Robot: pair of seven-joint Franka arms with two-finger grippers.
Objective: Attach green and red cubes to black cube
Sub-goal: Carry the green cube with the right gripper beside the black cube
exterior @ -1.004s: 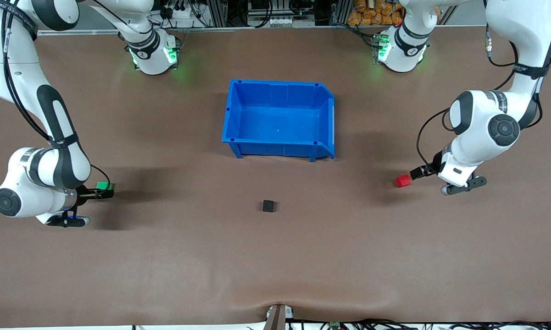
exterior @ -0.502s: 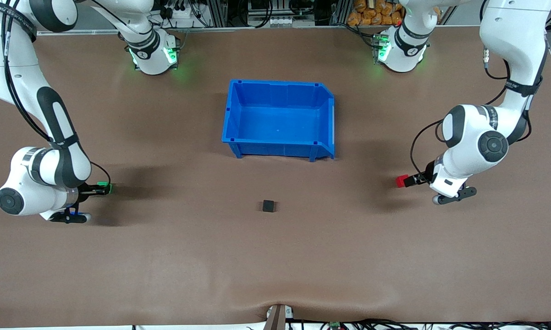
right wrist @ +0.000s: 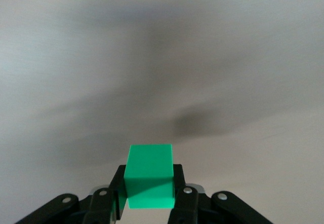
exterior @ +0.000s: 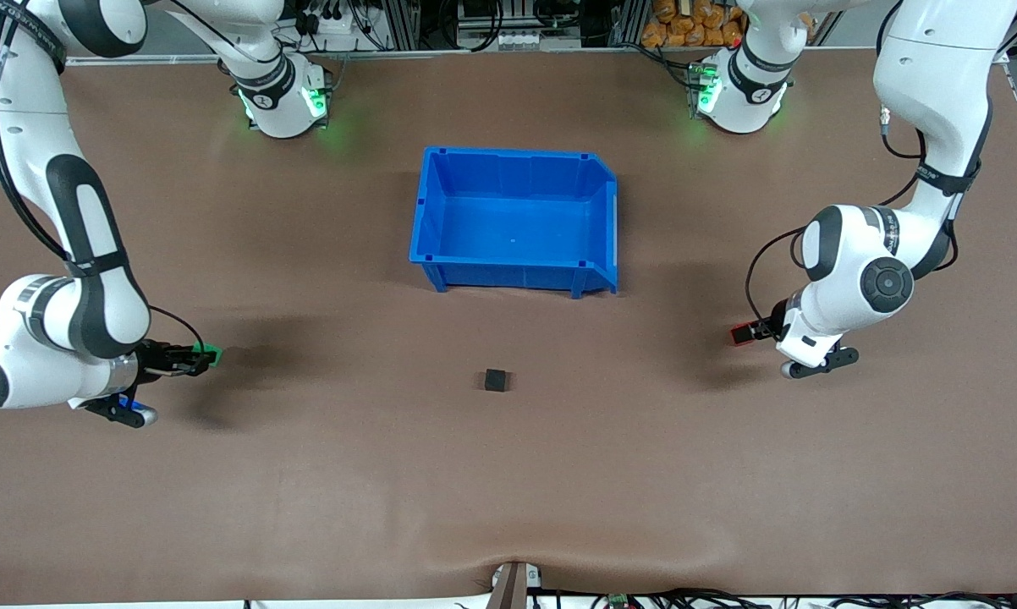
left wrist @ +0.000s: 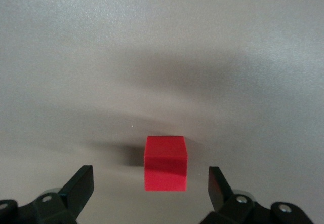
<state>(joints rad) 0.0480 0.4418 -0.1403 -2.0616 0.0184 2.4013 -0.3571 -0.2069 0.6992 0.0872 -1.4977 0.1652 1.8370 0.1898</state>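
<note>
The green cube [right wrist: 149, 176] is clamped between the fingers of my right gripper [right wrist: 149, 186], low over the table at the right arm's end [exterior: 211, 351]. It no longer touches the table. The red cube [left wrist: 166, 163] rests on the table at the left arm's end [exterior: 739, 336]. My left gripper [left wrist: 150, 178] stands open around it, with a gap between the cube and each finger [left wrist: 81, 183]. The black cube [exterior: 496, 380] sits alone on the table mid-way between the two arms, nearer the front camera than the blue bin.
An empty blue bin [exterior: 428, 211] stands in the middle of the brown table, farther from the front camera than the black cube. Bare table lies between each gripper and the black cube.
My right gripper has shut on the green cube. My left arm has come down and brought its open fingers around the red cube. The black cube has not moved.
</note>
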